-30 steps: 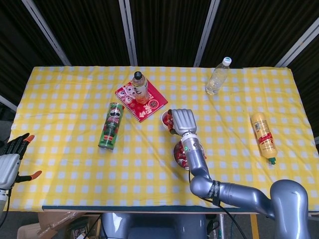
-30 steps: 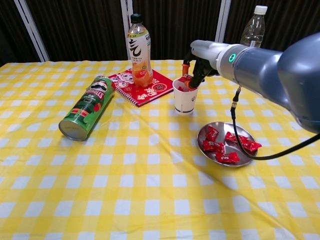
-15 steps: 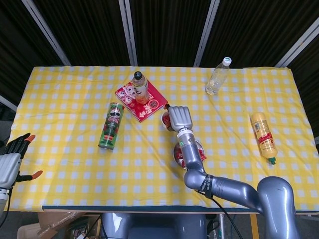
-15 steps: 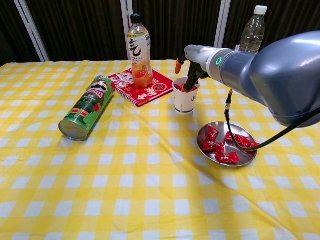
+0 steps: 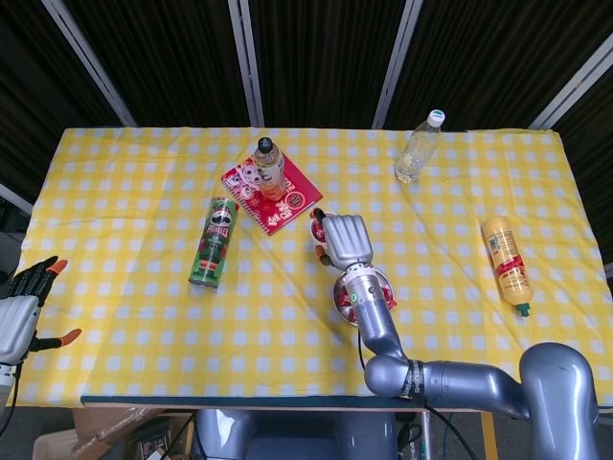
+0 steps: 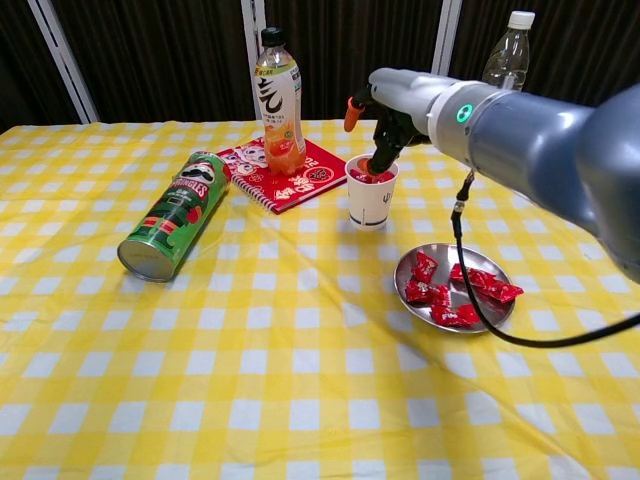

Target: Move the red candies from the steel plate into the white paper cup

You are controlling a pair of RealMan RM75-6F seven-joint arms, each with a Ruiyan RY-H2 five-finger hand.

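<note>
My left hand (image 5: 21,302) sits idle at the lower left edge of the head view, fingers spread, holding nothing — the chest view does not show it at all. Toward the middle, my right hand (image 6: 383,118) has lifted a little from the mouth of the white paper cup (image 6: 371,196) since a second ago; its fingers are apart with nothing in them that I can see, so I judge the last candy has dropped in. The chest view shows red wrappers at the cup's rim, where the head view has my hand covering most of the cup. Right of the cup, lower in the frame, the round steel plate (image 6: 488,318) holds several red wrapped candies (image 6: 428,292) — work remains.
</note>
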